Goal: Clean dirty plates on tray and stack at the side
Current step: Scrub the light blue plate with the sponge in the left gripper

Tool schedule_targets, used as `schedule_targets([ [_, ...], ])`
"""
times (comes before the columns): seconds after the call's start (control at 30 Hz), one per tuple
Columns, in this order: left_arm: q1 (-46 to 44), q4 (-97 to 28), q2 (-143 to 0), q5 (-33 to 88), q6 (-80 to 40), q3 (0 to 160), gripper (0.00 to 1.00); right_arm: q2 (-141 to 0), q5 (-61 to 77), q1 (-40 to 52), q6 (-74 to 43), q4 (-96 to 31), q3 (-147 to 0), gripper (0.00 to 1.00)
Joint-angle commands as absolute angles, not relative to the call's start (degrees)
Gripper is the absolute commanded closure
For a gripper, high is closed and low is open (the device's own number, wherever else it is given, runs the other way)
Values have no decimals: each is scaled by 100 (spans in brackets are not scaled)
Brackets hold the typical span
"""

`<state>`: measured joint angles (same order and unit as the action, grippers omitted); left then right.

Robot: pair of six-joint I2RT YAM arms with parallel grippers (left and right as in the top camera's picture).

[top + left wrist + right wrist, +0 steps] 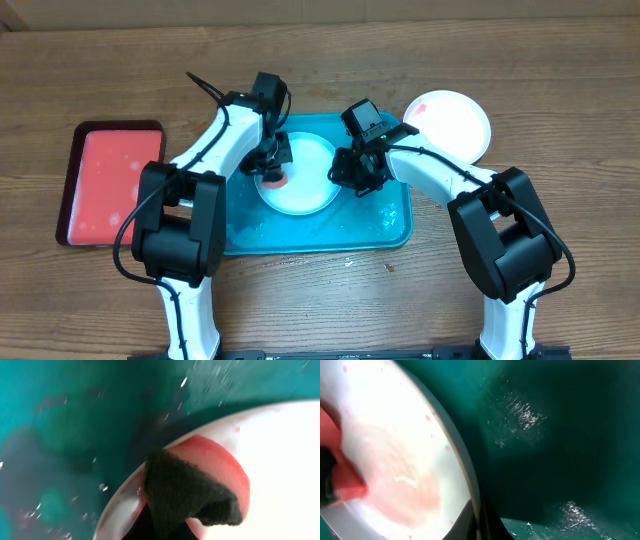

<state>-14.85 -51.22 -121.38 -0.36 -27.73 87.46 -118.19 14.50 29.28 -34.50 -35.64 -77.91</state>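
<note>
Pinching a sponge (pixel 272 183), the left pincer (pixel 272 170) is pressed together on it and pointing down at the plate (pixel 305 185). The sponge sits at about the plate's 9 o'clock, right on the rim. In the left wrist view you can see it's red with a dark scrubby pad, and it's touching the white plate edge.

The right pincer (pixel 353 172) is over at the plate's 3 o'clock. It's closed tight on the rim, so it's pinching the plate itself. In the right wrist view two dark fingers show, one on each side of the plate's edge, and there's a pale pink smear (pixel 415 500) across the white.

The plate is lying flat on the blue tray (pixel 390 225), a bit toward 12 o'clock of the tray's middle. The bare tray bottom looks wet, with little shiny drops in both wrist views.

An other plate (pixel 450 125), also white with a faint pink tint, is off the tray on the wooden surface (pixel 320 300). It's out at the tray's 2 o'clock, close to that corner.

A red tray (pixel 110 185) with a dark rim sits at the blue tray's 9 o'clock, partly behind the left arm.
</note>
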Motion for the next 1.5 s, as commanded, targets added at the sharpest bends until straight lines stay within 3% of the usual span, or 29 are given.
schedule_targets([
  [0.0,-1669,-4567,-12383,982,-3205,8672,96,-12053,1138,2919,-3430,-3583,-7703,96],
  [0.17,-2043,-4530,-12536,1192,-3210,8672,96,-12053,1140,2919,-3430,-3586,-7703,96],
  [0.5,-2200,-5015,-12536,1153,-1981,8680,96,-12053,1140,2919,-3430,-3612,-7703,96],
  [1.03,-484,-6563,-12536,-266,-1927,9485,96,-12053,1142,2919,-3430,-3625,-7703,96],
  [1.47,543,-7175,-12320,738,-1734,10335,96,-12053,1140,2919,-3428,-3623,-7703,96],
])
